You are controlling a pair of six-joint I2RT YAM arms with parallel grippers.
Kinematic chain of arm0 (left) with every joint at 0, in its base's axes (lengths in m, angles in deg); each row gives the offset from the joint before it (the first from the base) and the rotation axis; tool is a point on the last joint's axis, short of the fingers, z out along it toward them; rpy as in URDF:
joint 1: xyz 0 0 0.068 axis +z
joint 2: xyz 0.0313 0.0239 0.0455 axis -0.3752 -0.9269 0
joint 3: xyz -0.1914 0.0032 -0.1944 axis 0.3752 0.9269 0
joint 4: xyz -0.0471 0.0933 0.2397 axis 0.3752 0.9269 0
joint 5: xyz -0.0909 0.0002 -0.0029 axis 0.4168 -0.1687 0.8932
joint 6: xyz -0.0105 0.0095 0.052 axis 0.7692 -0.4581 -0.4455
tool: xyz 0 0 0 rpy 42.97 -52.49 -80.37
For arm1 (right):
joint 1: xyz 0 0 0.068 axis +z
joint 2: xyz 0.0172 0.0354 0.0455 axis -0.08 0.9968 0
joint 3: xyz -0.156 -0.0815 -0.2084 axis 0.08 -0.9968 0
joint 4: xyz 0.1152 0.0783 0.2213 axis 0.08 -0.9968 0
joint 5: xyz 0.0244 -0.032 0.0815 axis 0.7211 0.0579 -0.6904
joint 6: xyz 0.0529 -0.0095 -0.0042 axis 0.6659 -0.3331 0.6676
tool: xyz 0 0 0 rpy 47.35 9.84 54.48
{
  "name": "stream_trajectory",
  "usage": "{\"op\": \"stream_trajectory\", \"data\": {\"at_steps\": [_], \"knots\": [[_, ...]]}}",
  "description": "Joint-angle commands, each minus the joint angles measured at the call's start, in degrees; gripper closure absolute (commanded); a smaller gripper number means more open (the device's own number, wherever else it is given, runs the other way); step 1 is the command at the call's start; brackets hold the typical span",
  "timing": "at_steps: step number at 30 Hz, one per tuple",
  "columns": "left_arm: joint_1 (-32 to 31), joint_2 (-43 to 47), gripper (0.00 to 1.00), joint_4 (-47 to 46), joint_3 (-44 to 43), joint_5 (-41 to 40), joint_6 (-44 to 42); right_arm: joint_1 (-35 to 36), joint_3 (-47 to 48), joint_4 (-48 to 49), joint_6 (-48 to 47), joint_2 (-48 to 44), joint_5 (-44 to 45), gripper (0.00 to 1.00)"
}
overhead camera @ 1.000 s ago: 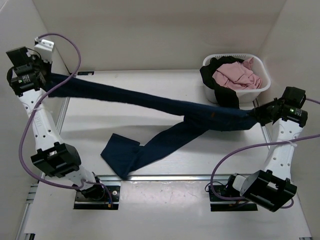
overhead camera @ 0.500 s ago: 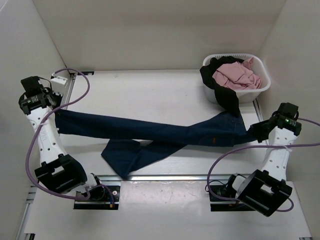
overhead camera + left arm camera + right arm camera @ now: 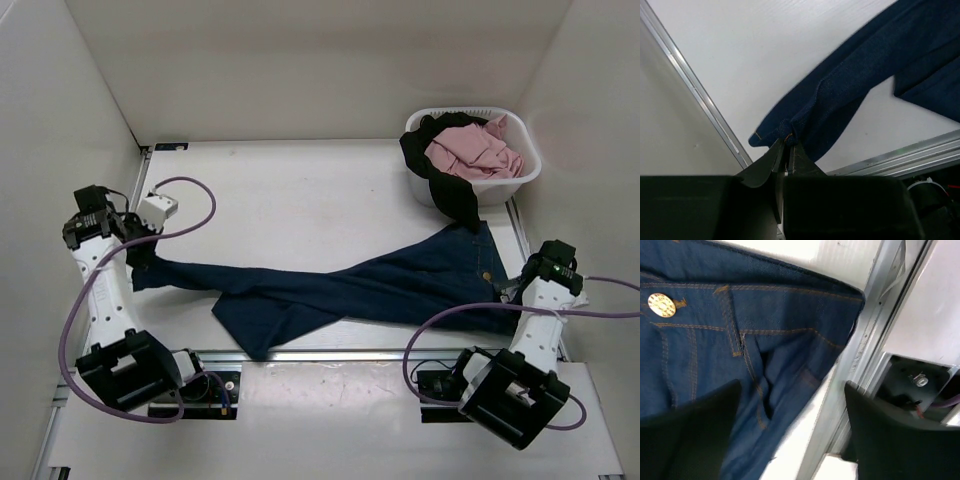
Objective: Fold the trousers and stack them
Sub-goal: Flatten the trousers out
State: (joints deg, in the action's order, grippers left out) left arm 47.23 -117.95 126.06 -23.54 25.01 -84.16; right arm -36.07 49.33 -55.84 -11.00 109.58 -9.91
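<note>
The trousers [image 3: 380,285] lie unfolded on the table [image 3: 300,200], one leg hem pinched in the closed left gripper [image 3: 786,150] and the waistband directly beneath the wide, empty right gripper [image 3: 790,415]; judging by this, all folding and stacking remain to be done.

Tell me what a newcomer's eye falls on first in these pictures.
The navy trousers sprawl across the near half of the table, one leg hem pinched in the left jaws, the brass-buttoned waist lying under the open right jaws. At the far right corner, a white basket holds a pink garment with a black garment draped over its rim.
</note>
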Motion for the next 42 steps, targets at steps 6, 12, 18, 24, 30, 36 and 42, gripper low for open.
{"op": "stream_trajectory", "data": {"at_steps": [6,12,18,24,30,36,42], "knots": [[-1.0,2.0,0.86,4.6,-21.2,21.7,3.5,12.4,8.4,14.3,-13.0,-3.8,-7.7,0.01],[-5.8,8.5,0.86,8.2,-28.4,42.6,-5.2,46.6,32.1,15.8,-23.2,14.3,-7.7,0.01],[-8.5,18.0,0.86,8.2,-20.2,50.1,-9.8,62.3,54.0,14.7,-25.5,40.6,-16.7,0.01],[-13.6,21.9,0.86,8.2,-22.4,61.9,-6.5,66.7,69.4,16.8,-27.3,61.1,-25.0,0.01],[-13.6,24.0,0.86,7.2,-21.3,71.6,4.2,77.1,85.7,16.1,-31.1,75.8,-26.6,0.01],[-13.6,28.2,0.86,6.3,-18.6,73.1,11.4,87.9,85.8,16.7,-33.3,80.7,-23.1,0.01],[-13.6,33.2,0.86,6.3,-16.5,67.8,14.2,97.6,79.4,13.3,-32.5,80.7,-7.8,0.01]]}}
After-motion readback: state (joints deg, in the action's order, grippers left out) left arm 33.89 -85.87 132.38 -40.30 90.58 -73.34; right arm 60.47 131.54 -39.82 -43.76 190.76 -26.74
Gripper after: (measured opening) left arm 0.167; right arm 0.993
